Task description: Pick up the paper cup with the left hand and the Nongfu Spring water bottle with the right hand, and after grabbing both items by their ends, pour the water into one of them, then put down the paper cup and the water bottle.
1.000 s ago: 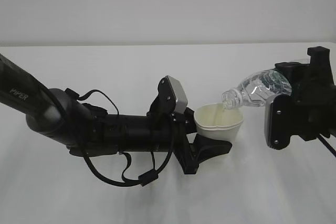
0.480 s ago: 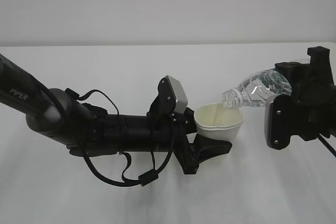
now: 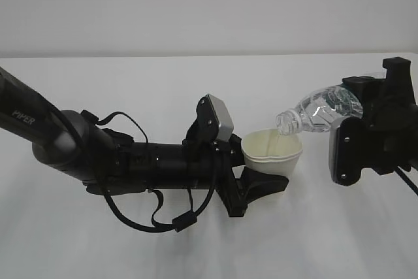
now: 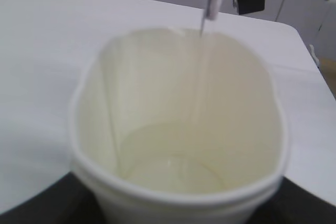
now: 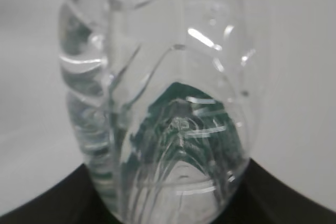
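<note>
While the left pincer point(image 3: 264, 173) grips the paper cup point(image 3: 272, 152), the right pincer point(image 3: 358, 110) seemingly clamps the tilted bottle point(image 3: 318, 112).

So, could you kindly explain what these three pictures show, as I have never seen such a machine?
These are two black robot arms over a white table, each ending in a two-fingered pincer. One picture is taken from in front; the other two come from small cameras on the wrists. The left pincer holds a paper cup, squeezed slightly oval, off the table. The right pincer holds a clear water bottle by its base, tilted neck-down over the cup. The left wrist view looks into the cup, where a thin stream of water runs in. The right wrist view looks along the bottle.
</note>
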Robot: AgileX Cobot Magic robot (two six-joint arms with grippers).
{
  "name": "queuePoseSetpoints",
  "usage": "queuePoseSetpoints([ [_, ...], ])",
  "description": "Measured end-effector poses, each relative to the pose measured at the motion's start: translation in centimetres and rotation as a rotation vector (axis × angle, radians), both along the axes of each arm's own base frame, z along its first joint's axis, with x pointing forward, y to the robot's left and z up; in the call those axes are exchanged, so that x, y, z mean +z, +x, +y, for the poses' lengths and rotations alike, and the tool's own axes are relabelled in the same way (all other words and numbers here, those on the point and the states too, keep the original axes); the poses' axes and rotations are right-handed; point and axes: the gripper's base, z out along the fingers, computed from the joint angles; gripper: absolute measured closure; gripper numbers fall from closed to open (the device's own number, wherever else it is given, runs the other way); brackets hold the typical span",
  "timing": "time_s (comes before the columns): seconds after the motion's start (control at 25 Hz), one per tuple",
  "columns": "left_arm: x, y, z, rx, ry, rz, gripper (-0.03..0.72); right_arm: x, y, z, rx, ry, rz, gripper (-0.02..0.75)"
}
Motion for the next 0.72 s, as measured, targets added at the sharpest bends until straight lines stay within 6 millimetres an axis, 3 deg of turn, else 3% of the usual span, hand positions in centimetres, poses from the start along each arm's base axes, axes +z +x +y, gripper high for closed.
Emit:
queuePoseSetpoints([
  [0.72,0.00,0.00,0.00,0.000,0.000,0.000,0.249,0.00,0.00,0.00,0.001,-0.004,-0.001,0.346],
])
